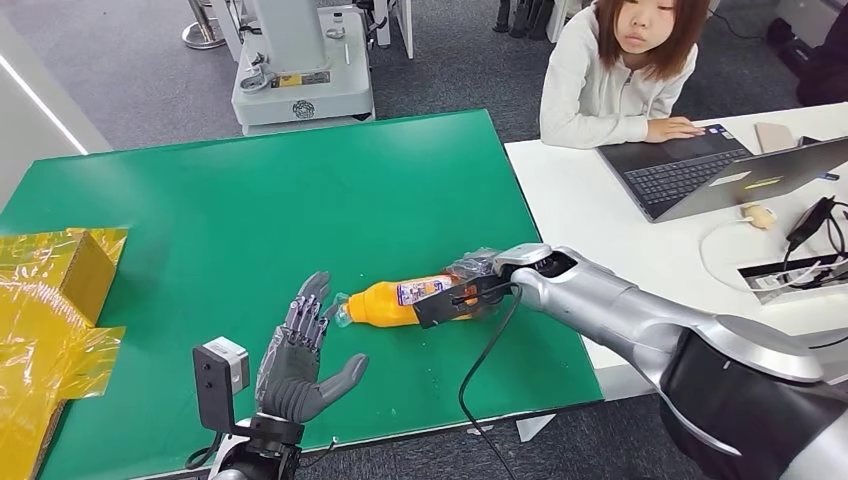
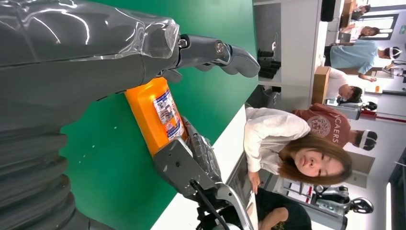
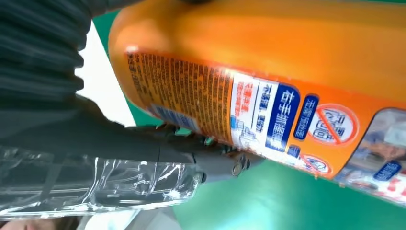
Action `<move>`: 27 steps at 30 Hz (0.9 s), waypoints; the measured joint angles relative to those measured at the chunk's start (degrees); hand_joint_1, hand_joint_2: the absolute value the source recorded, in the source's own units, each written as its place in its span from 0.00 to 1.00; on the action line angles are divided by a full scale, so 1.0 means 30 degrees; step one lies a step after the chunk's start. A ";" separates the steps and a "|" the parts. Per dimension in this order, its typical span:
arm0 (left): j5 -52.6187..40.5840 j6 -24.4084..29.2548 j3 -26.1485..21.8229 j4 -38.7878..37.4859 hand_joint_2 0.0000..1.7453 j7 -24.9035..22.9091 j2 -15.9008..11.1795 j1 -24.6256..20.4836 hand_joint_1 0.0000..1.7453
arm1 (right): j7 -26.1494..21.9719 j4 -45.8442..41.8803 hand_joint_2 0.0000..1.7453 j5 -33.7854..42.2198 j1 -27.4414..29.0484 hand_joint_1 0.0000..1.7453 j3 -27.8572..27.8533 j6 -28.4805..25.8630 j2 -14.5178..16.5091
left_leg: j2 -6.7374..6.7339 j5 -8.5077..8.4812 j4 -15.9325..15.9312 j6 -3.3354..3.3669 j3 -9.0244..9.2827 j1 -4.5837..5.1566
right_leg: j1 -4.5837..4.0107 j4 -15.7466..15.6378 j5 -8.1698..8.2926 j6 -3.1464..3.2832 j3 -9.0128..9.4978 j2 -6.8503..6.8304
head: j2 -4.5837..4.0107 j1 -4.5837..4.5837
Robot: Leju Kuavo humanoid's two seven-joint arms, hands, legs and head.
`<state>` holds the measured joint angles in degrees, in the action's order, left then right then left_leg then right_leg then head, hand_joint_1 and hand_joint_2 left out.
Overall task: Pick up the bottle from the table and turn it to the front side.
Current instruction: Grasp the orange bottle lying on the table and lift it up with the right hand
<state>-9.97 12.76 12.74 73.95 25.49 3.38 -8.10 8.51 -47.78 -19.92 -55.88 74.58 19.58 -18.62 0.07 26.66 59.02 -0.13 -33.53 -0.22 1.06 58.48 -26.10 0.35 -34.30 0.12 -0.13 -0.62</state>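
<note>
Gripping the orange bottle (image 1: 400,300) at its base as it lies on the green table (image 1: 250,200), the right hand (image 1: 478,285) could let the smooth body roll or slip on lifting, while the left hand (image 1: 300,360) waits just beside the cap, fingers spread, holding nothing.

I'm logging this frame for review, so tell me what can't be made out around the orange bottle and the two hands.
- Head view: the right hand covers the base end of the orange bottle, so its grip underneath is hidden.
- Right wrist view: the bottle label is cut off by the edge, its small print unreadable.
- Left wrist view: the left hand hides the bottle's cap end.
- Head view: the laptop screen faces away.
</note>
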 joint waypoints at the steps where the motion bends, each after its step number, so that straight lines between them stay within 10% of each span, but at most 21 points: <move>1: -0.0036 -0.0002 0.0000 0.0002 1.00 -0.0002 -0.0002 0.0006 0.00 | 0.0002 0.0000 1.00 0.0007 0.0074 0.82 -0.0051 -0.0085 -0.0016 | 0.0000 0.0000 0.0000 0.0000 0.0001 0.0000 | 0.0000 -0.0001 0.0000 0.0000 0.0003 -0.0001 | 0.0000 -0.0002; 16: -0.0244 0.0029 0.0002 0.0035 1.00 0.0051 -0.0155 0.0130 0.00 | -0.0628 0.0133 1.00 0.0638 0.0928 1.00 -0.0986 -0.1104 -0.0089 | -0.0003 -0.0002 0.0002 0.0000 0.0031 -0.0001 | -0.0001 -0.0003 0.0013 -0.0015 0.0035 0.0004 | 0.0000 0.0002; 27: -0.2225 0.2617 0.0058 0.1684 1.00 0.0566 -0.0224 0.2013 0.00 | -0.2586 -0.3415 1.00 0.9754 0.6317 1.00 -0.5731 -0.1386 -0.0954 | 0.0034 0.0015 -0.0002 0.0007 -0.0001 -0.0003 | -0.0006 -0.0020 -0.0006 -0.0026 0.0017 -0.0027 | 0.0000 0.0007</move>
<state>-16.65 20.61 12.92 79.01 27.19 2.71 -2.06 0.75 -58.02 9.34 -36.93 57.38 15.42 -21.48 0.17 26.70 59.02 -0.10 -33.53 -0.23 1.04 58.42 -26.12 0.27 -34.25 0.04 -0.13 -0.60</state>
